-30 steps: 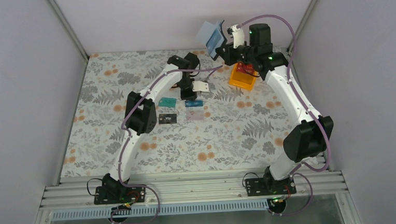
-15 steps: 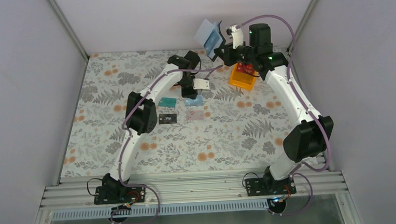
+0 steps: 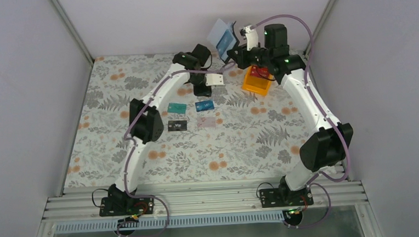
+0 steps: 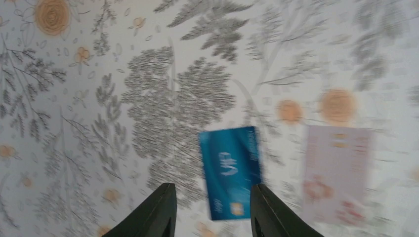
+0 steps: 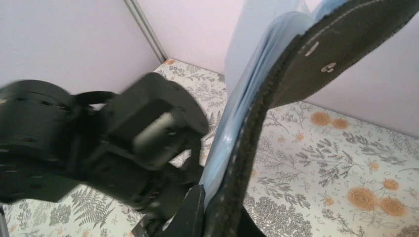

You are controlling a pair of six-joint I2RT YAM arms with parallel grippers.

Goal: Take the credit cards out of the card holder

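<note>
My right gripper (image 3: 237, 46) is shut on the card holder (image 3: 224, 36), a black wallet with bluish clear sleeves, held open in the air by the back wall. In the right wrist view the holder (image 5: 276, 98) stands clamped between my fingers. Four credit cards lie flat on the cloth: teal (image 3: 177, 107), blue (image 3: 204, 105), black (image 3: 177, 125) and pale pink (image 3: 207, 121). My left gripper (image 3: 201, 91) is open and empty, just behind the blue card. The left wrist view shows its gripper (image 4: 212, 217) above the blue card (image 4: 231, 170), with the pink card (image 4: 337, 180) to the right.
An orange plastic bin (image 3: 256, 81) with a red card (image 3: 257, 71) in it sits at the back right, under my right arm. The left arm's black wrist (image 5: 99, 143) is close beside the holder. Grey walls close in the floral cloth on three sides.
My left gripper has risen off the blue card and moved back toward the holder. The blue card now lies uncovered on the cloth. The right arm has barely moved.
</note>
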